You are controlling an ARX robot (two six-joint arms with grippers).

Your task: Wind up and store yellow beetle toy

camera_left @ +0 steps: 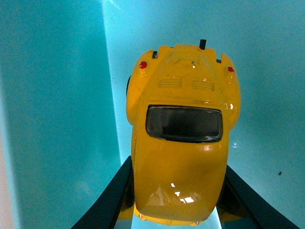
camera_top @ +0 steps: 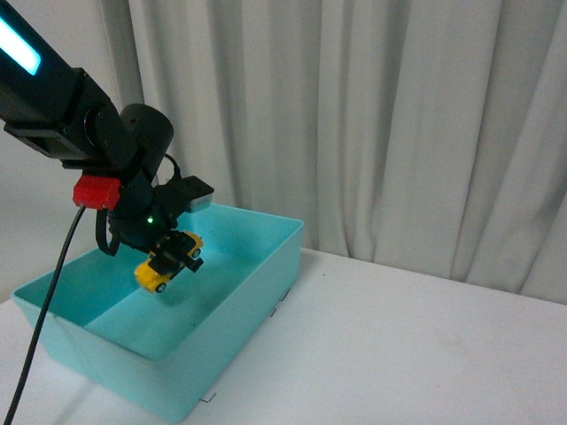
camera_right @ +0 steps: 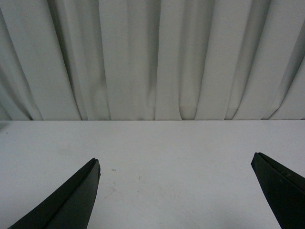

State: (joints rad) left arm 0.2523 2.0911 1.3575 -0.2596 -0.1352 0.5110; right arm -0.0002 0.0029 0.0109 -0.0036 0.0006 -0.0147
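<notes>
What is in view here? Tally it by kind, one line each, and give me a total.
Toy cars: 1, the yellow beetle toy, clamped in the left gripper
Bins: 1, the teal bin
Grippers: 2, the left gripper and the right gripper, which is open and holds nothing
Total: 4

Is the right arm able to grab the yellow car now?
Probably not: the left gripper is clamped on the car over the teal bin, and the right gripper, open, faces only table and curtain.
</notes>
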